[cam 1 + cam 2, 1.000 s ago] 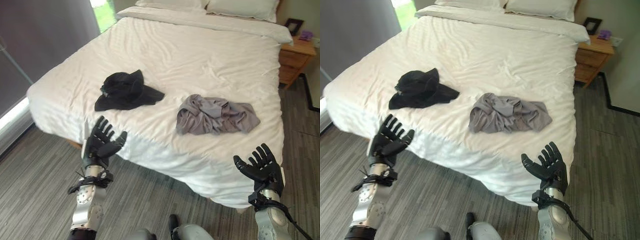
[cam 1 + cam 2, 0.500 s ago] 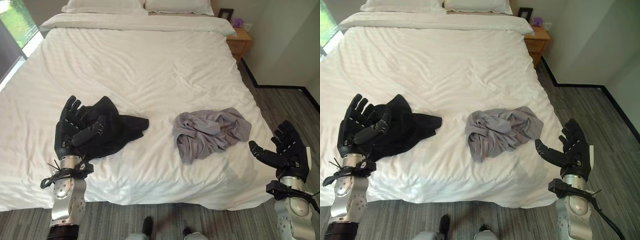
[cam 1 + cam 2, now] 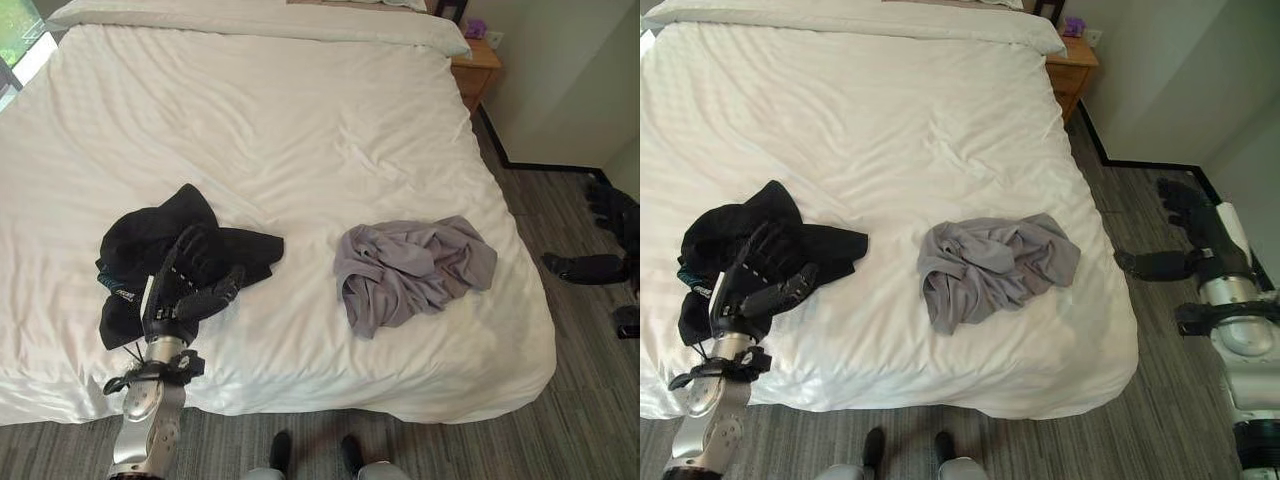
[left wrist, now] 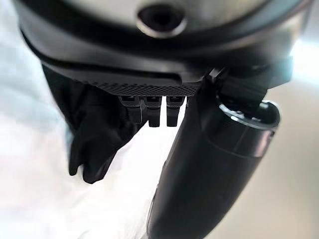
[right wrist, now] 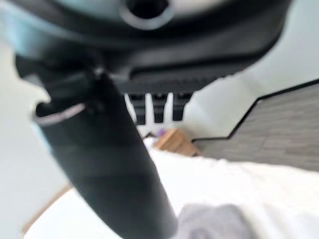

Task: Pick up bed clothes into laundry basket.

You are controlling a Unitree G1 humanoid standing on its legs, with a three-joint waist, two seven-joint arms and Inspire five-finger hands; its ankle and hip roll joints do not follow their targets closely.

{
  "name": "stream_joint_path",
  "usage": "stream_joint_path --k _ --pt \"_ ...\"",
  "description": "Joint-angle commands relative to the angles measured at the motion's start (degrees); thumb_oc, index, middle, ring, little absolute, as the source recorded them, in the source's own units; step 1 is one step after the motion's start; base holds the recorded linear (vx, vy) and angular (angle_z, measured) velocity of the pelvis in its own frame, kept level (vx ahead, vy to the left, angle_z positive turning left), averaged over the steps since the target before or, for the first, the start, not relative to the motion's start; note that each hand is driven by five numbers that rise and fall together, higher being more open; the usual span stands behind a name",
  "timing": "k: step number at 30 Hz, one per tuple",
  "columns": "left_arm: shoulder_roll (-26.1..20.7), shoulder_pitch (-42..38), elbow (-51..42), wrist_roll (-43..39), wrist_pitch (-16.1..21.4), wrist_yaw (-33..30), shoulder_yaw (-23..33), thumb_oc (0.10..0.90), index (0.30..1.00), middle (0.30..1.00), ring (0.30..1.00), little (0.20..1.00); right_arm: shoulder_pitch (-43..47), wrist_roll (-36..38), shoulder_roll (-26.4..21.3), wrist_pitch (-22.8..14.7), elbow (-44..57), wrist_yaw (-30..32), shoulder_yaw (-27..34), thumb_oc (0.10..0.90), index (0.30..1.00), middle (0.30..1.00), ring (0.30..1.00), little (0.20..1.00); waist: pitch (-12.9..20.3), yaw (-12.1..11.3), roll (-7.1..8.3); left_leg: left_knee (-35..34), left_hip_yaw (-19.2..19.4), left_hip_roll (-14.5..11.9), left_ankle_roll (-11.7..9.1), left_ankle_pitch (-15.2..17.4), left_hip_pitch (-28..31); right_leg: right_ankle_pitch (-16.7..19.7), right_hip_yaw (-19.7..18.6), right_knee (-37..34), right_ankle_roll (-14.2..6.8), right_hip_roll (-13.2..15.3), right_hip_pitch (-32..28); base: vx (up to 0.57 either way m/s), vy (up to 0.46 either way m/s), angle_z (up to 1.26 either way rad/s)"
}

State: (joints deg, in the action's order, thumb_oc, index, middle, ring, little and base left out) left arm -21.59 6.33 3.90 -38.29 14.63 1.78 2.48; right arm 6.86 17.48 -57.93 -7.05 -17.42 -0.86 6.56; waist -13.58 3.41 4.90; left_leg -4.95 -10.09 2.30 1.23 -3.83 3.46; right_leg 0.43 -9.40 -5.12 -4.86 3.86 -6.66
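Left hand [image 3: 185,290] now lower over black garment [image 3: 150,240]; right hand [image 3: 1200,235] swung outward, past bed [image 3: 300,120] edge.

I see a white bed [image 3: 300,130] on grey plank floor [image 3: 1160,400], a wooden nightstand [image 3: 1072,68] by its head, a window [image 3: 22,40] opposite.

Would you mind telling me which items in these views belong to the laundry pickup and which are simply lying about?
Part of the job:
- black garment on the bed, under the open left hand
- grey garment crumpled on the bed nearer the right hand, which is open beside the bed

Just lying about:
- white bed
- wooden nightstand
- pillows
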Motion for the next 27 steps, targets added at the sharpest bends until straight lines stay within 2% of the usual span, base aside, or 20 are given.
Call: stream_joint_path --k 1,10,14,17,20,21,22,23,26,27 --pt "-2.7 -2.9 -7.5 -0.7 5.1 1.1 2.2 0.8 0.9 0.9 0.9 0.9 8.1 -2.1 -4.9 -3.2 -0.6 -0.6 -3.2 0.8 0.9 0.9 0.9 0.9 5.8 -3.2 -0.44 3.0 2.1 -1.6 -2.0 7.4 0.7 -3.9 -0.3 7.1 -2.4 -0.9 5.5 0.01 0.007 0.04" --pt "-4.0 -2.7 -8.5 -1.1 5.0 1.6 0.6 0.8 0.9 0.9 0.9 0.9 19.0 -4.3 -5.0 -1.9 -7.9 -2.3 -15.7 0.8 0.9 0.9 0.9 0.9 4.0 -5.4 -0.1 2.9 0.6 -1.3 -2.3 6.2 -1.8 -3.5 1.8 6.2 -2.6 -0.3 6.5 -0.03 -0.002 0.13" --pt "-5.7 -4.8 -8.3 -2.3 5.6 1.3 -0.9 0.8 0.9 0.9 0.9 0.9 29.0 -6.6 -3.8 -0.6 -19.8 -0.9 -24.1 0.8 0.9 0.9 0.9 0.9 -0.4 -7.4 -0.42 3.7 -1.1 -0.4 -2.7 4.4 -7.8 -2.8 3.1 8.0 -2.8 0.1 11.8 -0.2 -0.02 0.22" --pt "-6.0 -5.5 -8.8 -2.5 5.4 1.2 -1.6 0.8 0.9 0.9 0.9 0.9 32.7 -8.2 -0.6 0.2 -28.7 -0.6 -28.4 0.8 0.9 0.9 0.9 0.9 -2.7 -8.7 -1.22 3.8 -2.5 0.1 -3.0 3.0 -10.6 -2.0 4.1 8.0 -2.5 0.3 14.2 -0.09 -0.03 0.25" --pt "-5.1 -5.4 -8.4 -1.9 5.4 0.3 -1.1 0.8 0.9 0.9 0.9 0.9 31.1 -11.8 5.2 0.7 -32.3 0.9 -29.4 0.8 0.9 0.9 0.9 0.9 -4.5 -9.8 -2.34 3.4 -3.3 0.4 -3.0 2.0 -12.2 -1.4 4.6 7.0 -2.2 0.4 15.1 -0.03 -0.031 0.21" --pt "-5.2 -5.4 -8.4 -1.9 5.3 0.3 -1.1 0.8 0.9 0.9 0.9 0.9 31.0 -11.9 5.2 0.7 -32.3 1.0 -29.3 0.8 0.9 0.9 0.9 0.9 -4.5 -9.8 -2.28 3.4 -3.3 0.4 -3.0 2.0 -12.2 -1.4 4.7 7.0 -2.2 0.4 15.1 0.0 0.0 0.0" --pt "-4.5 -5.5 -7.7 -1.6 5.6 -0.8 -0.2 0.8 0.9 0.9 0.9 0.9 28.2 -12.9 9.5 1.0 -34.1 1.8 -28.1 0.8 0.9 0.9 0.9 0.9 -4.9 -10.4 -2.52 3.5 -3.3 0.4 -3.0 2.0 -12.3 -1.3 4.7 6.3 -2.1 0.3 14.7 0.0 0.0 0.0" --pt "-4.5 -5.5 -7.7 -1.6 5.6 -0.8 -0.3 0.8 0.9 0.9 0.9 0.9 28.2 -12.9 9.5 1.0 -34.1 1.8 -28.1 0.8 0.9 0.9 0.9 0.9 -4.9 -10.4 -2.51 3.5 -3.3 0.4 -3.0 2.0 -12.3 -1.3 4.7 6.2 -2.1 0.3 14.7 0.03 -0.017 0.02" --pt "-4.4 -4.4 -8.6 -0.1 5.5 -2.1 2.7 0.8 0.9 0.9 0.9 0.9 19.0 -17.1 15.3 1.7 -32.5 1.9 -25.5 0.8 0.9 0.9 0.9 0.9 -4.8 -10.7 -2.76 4.0 -4.1 0.3 -2.9 2.5 -11.9 -2.0 4.9 5.3 -1.7 0.3 13.3 0.06 -0.027 -0.03" --pt "-4.2 -4.1 -8.6 0.0 5.6 -2.2 3.3 0.8 0.9 0.9 0.9 0.9 16.9 -17.6 16.0 1.6 -32.6 1.9 -24.3 0.765 0.848 0.848 0.848 0.848 -4.6 -10.7 -2.73 4.1 -4.4 0.3 -2.9 2.6 -11.7 -2.3 5.1 5.2 -1.7 0.4 12.8 0.04 -0.018 0.05"
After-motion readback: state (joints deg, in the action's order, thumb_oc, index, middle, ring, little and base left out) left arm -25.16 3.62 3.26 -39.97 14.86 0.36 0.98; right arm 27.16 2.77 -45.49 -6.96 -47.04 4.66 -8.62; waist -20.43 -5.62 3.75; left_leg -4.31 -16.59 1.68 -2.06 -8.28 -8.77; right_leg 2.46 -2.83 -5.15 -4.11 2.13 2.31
